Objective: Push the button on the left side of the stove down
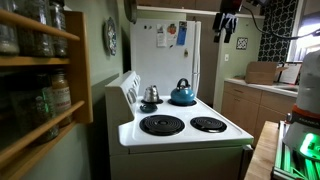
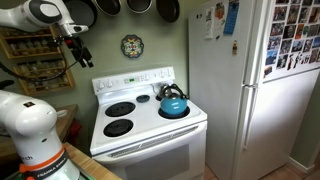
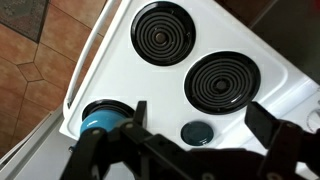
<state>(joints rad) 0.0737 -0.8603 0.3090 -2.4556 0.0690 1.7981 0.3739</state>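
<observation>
Stove [image 3: 115,60] well below fingers [image 3: 268,122], apart; fingers spread wide.

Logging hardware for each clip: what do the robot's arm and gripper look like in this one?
In an exterior view the arm is made of glossy white, rounded links with dark joints between them. In the wrist view the gripper is black, with two flat, angular fingers on a dark body. A black cable and an orange band with lettering can be made out on the arm.
</observation>
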